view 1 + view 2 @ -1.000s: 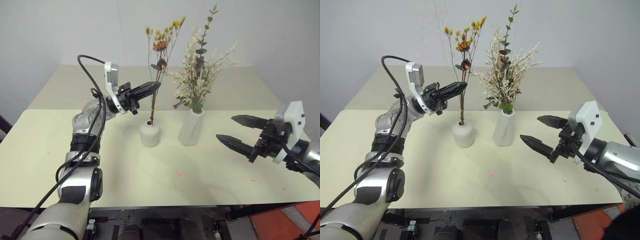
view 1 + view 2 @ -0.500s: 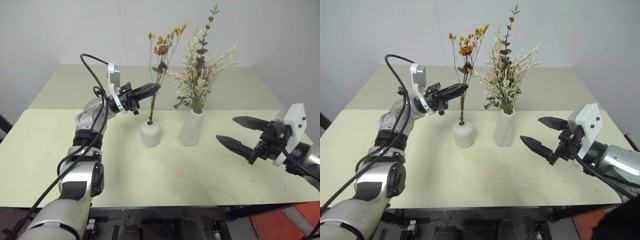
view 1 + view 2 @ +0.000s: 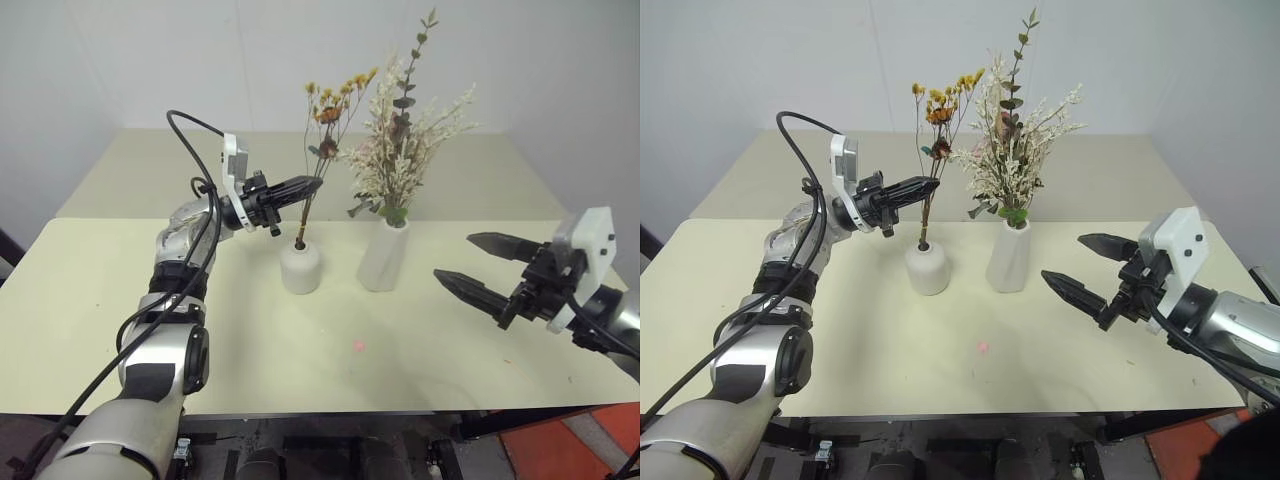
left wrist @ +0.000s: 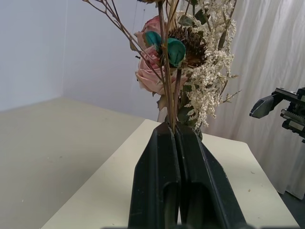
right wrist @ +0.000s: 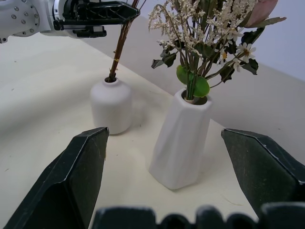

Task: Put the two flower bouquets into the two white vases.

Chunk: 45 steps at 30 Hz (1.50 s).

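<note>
My left gripper (image 3: 316, 184) is shut on the thin stems of the small bouquet (image 3: 335, 92) with orange-yellow blossoms. The lower ends of these stems stand in the hole of the short round white vase (image 3: 300, 268). In the left wrist view the black fingers (image 4: 159, 157) pinch the stems just below the blossoms. To the right, the big cream-white bouquet (image 3: 405, 140) stands in the tall tapered white vase (image 3: 383, 255). My right gripper (image 3: 453, 256) hovers open over the table to the right of the tall vase, holding nothing.
Both vases stand mid-table on the pale yellow-green table (image 3: 250, 340), whose front edge runs close to me. A second table top (image 3: 150, 170) lies behind it, against a white wall. A small red dot (image 3: 358, 346) marks the table in front of the vases.
My left wrist has turned and the small bouquet's blossoms have swung slightly right and down, closer to the big bouquet. The right gripper has stayed where it was.
</note>
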Available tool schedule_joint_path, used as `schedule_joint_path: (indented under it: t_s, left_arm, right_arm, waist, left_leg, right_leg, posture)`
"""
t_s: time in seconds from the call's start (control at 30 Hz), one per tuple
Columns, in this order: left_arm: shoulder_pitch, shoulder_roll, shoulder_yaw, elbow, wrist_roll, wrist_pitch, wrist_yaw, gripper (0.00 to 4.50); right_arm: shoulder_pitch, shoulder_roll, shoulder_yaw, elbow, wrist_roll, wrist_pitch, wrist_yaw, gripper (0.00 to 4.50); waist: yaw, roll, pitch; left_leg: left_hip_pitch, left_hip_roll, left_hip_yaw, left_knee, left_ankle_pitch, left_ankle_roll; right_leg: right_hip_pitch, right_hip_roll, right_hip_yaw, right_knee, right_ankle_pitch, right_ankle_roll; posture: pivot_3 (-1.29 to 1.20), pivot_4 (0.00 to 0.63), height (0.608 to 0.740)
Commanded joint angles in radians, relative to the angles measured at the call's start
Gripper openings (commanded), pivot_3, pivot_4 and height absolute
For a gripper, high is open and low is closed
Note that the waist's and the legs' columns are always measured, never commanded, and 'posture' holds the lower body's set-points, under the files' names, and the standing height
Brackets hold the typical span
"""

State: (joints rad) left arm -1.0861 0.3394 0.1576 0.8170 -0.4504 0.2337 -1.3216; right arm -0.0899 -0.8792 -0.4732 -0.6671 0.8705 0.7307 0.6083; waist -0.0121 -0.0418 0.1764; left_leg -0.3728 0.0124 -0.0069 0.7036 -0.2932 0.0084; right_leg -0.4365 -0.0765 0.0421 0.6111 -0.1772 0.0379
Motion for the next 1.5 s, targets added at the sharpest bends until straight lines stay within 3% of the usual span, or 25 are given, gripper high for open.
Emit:
schedule_joint_path:
  t_s: [0.03,1.17,1.5]
  left_arm:
    - [0.011,0.001,0.005,-0.025,0.0,-0.01,0.004,0.02]
    - [0.038,0.006,0.009,-0.111,-0.039,0.04,-0.009,0.02]
    - [0.054,0.018,-0.037,-0.083,0.017,0.025,-0.01,0.02]
  right_arm:
    - [-0.006,-0.017,-0.034,-0.021,0.01,-0.008,0.001,4.5]
    - [-0.014,0.004,0.011,-0.025,-0.005,-0.032,-0.004,4.5]
    - [-0.006,0.006,0.011,-0.032,-0.01,-0.03,-0.008,4.5]
  waist:
    - [0.0,0.0,0.0]
    - [0.0,0.0,0.0]
    - [0.0,0.0,0.0]
  left_leg:
    - [0.0,0.0,0.0,0.0,0.0,0.0]
    - [0.0,0.0,0.0,0.0,0.0,0.0]
    - [0.0,0.0,0.0,0.0,0.0,0.0]
  right_leg:
    - [0.0,0.0,0.0,0.0,0.0,0.0]
    - [0.0,0.0,0.0,0.0,0.0,0.0]
    - [0.0,0.0,0.0,0.0,0.0,0.0]
  posture:
    - [0.0,0.15,0.74]
    - [0.0,0.15,0.74]
    - [0.0,0.15,0.74]
